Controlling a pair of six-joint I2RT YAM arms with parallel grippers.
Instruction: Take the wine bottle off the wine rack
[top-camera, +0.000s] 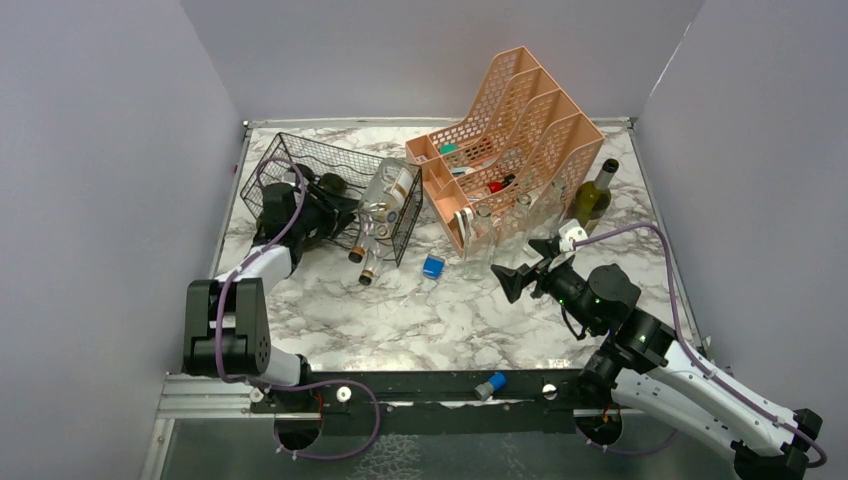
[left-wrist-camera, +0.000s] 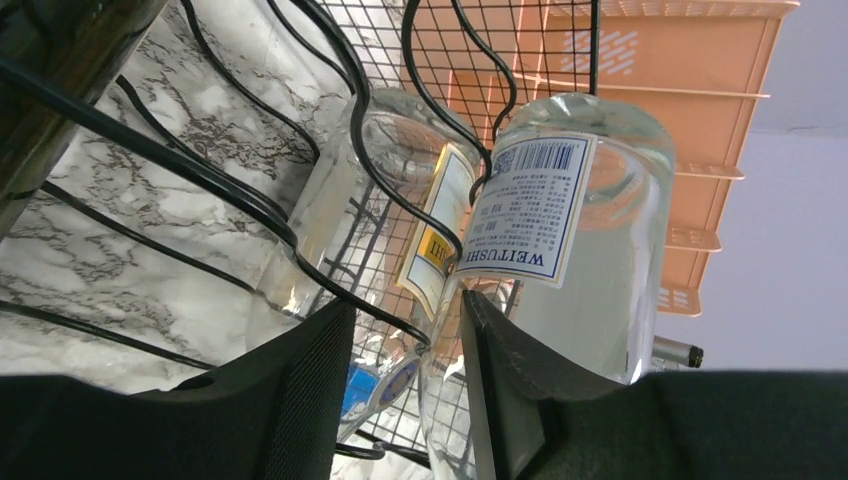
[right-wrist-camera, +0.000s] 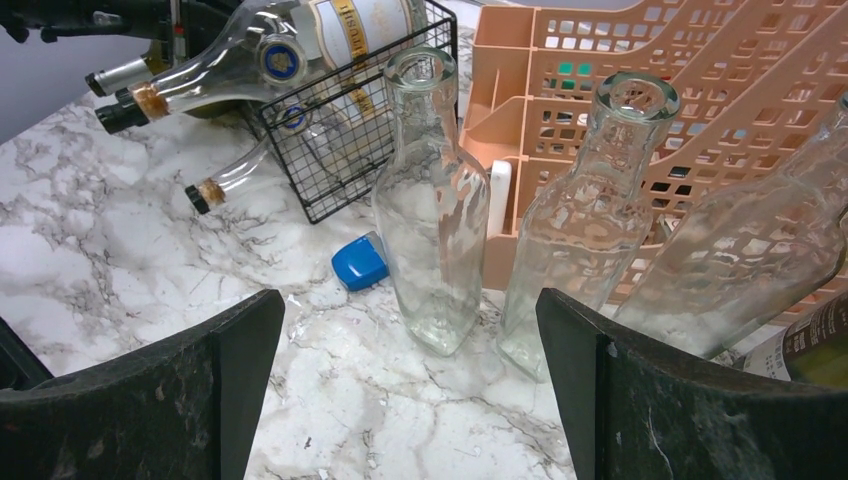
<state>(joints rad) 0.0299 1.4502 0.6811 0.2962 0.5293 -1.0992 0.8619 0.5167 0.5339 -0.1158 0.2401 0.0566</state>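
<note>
The black wire wine rack (top-camera: 322, 172) stands at the back left. Two clear wine bottles lie in its right end with their necks sticking out towards me: a labelled upper one (top-camera: 388, 192) and a lower one (top-camera: 368, 262). A dark bottle (top-camera: 331, 184) lies further left in it. My left gripper (top-camera: 338, 220) is at the rack's near side. In the left wrist view the gripper (left-wrist-camera: 405, 395) is open, with a wavy rack wire (left-wrist-camera: 330, 110) and the bases of the labelled bottle (left-wrist-camera: 585, 220) and the lower bottle (left-wrist-camera: 345, 215) just ahead. My right gripper (top-camera: 518, 280) is open and empty.
A peach file organizer (top-camera: 510, 150) stands at the back middle. Three empty clear bottles (right-wrist-camera: 432, 200) (right-wrist-camera: 590, 220) (right-wrist-camera: 750, 240) stand in front of it, close ahead of my right gripper (right-wrist-camera: 410, 400). A green bottle (top-camera: 592, 196) stands to their right. A small blue object (top-camera: 433, 266) lies beside the rack.
</note>
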